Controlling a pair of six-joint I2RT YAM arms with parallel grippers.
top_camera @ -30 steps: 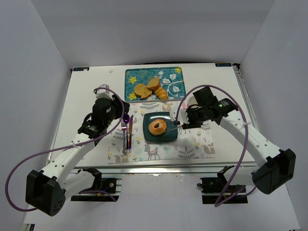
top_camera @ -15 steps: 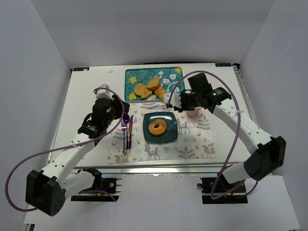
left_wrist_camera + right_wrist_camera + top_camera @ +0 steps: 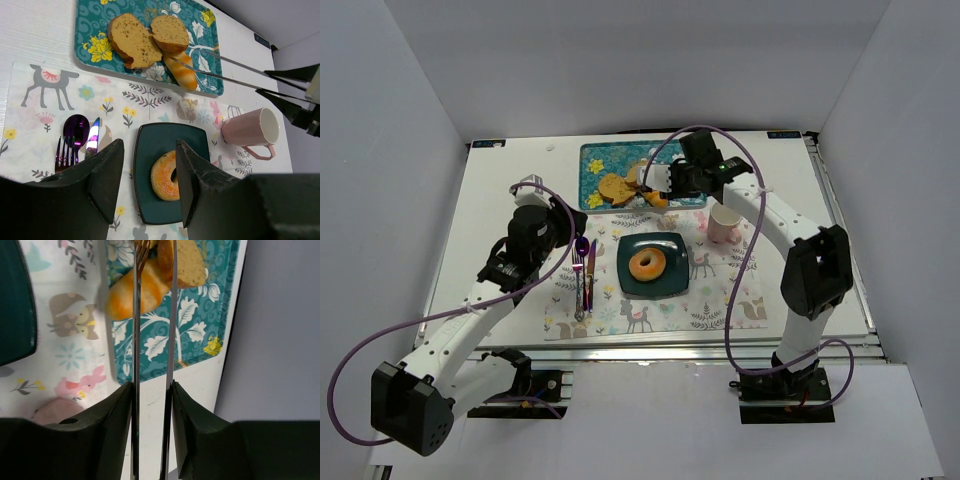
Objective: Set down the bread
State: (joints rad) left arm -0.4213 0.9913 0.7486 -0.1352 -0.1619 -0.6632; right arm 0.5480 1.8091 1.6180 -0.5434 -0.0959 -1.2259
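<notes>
**Tongs poised over soft bread at the tray's near edge**

The bread is seen on the patterned tray (image 3: 595, 160) at the far edge of the table (image 3: 500, 200). Two cut slices (image 3: 131, 40) lie side by side near the tray's middle. A small glazed roll (image 3: 181, 74) lies just beside them, along the tray's near edge.

A pair of metal tongs (image 3: 171, 320) is clamped between the fingers of the right gripper (image 3: 151, 390), with the blades squeezed to a narrow gap. In the right wrist view one blade crosses the roll and the tips end by the slices. Whether any piece is actually pinched cannot be told.

The left gripper (image 3: 149, 150) is about half open with nothing in it, above the left side of the placemat (image 3: 720, 300). Beside it stands the dark plate (image 3: 628, 278), on which a ring-shaped bun (image 3: 647, 264) is lying.

All the bread is judged light, soft and easily crushed. The slices look porous and would probably tear or fold if taken by a corner, so a hold across the crust edges is preferred. The roll is rounded and shiny, and could slip or spin between thin, smooth blades. It would best be taken across its short width at mid-length, with the blades square to its long axis and only enough squeeze to dent the crust. The blades look springy, so a level, low carry is advised.
</notes>
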